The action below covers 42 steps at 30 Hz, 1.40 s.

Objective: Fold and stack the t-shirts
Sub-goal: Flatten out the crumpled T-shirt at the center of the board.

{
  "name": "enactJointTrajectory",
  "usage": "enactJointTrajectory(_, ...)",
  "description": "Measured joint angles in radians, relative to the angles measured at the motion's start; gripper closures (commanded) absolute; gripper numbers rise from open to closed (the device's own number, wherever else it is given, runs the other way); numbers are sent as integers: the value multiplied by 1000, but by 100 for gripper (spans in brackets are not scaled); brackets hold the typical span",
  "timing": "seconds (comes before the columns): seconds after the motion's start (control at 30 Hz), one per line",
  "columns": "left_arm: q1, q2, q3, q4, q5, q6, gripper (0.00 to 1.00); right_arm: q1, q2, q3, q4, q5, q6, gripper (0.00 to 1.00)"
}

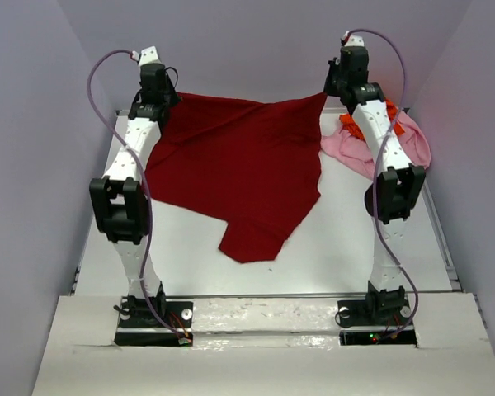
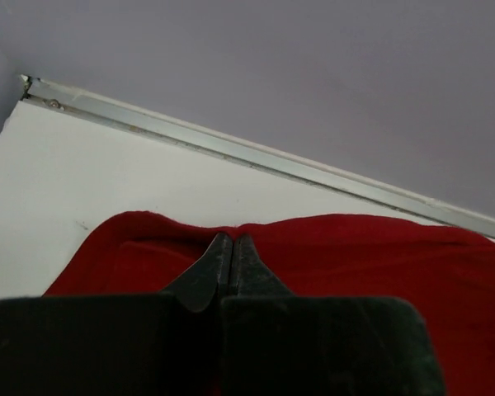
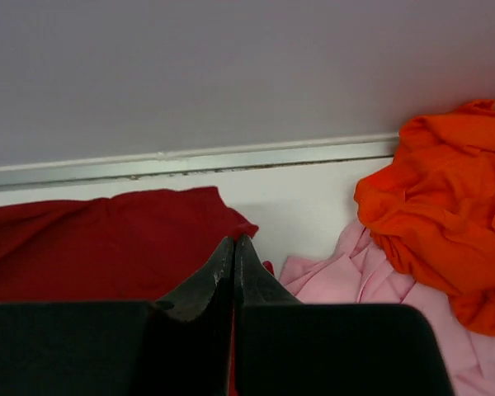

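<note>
Two far corners of the dark red t-shirt (image 1: 239, 165) are pinched, one by the left gripper (image 1: 167, 97) and one by the right gripper (image 1: 332, 89); its long axis spans left to right between them over the table (image 1: 379, 256) (top view). Left wrist view: jaws shut on the red hem. Right wrist view: likewise, with the pink t-shirt (image 3: 355, 276) and orange t-shirt (image 3: 445, 206) heaped just rightward.

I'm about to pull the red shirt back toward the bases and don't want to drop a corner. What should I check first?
1. Left fingers shut on the red shirt: ok.
2. Right fingers shut on the shirt's other far corner: ok.
3. Far edge stretched between the two grips: ok, only a slight sag.
4. Shirt lying smooth: not ok, the outline is uneven and a flap trails toward the bases.
5. Red shirt apart from the pink shirt: cannot tell, their edges lie very close.
6. Bare table near the bases to lay it on: ok.
</note>
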Motion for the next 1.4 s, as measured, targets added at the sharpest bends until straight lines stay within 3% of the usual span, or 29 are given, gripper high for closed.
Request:
enactJointTrajectory(0.23,-79,-592,-362,38,-13,17,100,20,-562,-381,69,-31,10,100)
enactJointTrajectory(0.37,-150,-930,-488,44,-12,15,100,50,-908,-599,118,-39,25,100)
enactJointTrajectory(0.5,-194,-1121,-547,-11,-29,-1,100,63,-1163,-752,97,-50,45,100)
enactJointTrajectory(0.63,-228,-1176,-476,-101,-27,-20,100,63,-1269,-745,51,-49,58,100)
enactJointTrajectory(0.83,-233,-1027,-199,-225,-11,-21,100,64,-1161,-490,-24,-48,58,100)
enactJointTrajectory(1.07,-277,-704,260,-260,-35,-16,100,64,-707,212,-85,-35,51,100)
enactJointTrajectory(1.13,-266,-615,337,-249,-36,-17,100,64,-626,263,-69,-20,47,100)
enactJointTrajectory(1.27,-158,-466,351,-225,20,-39,100,45,-444,272,-47,-7,41,100)
enactJointTrajectory(1.4,-49,-316,187,-119,22,-43,100,13,-239,190,-10,-9,50,100)
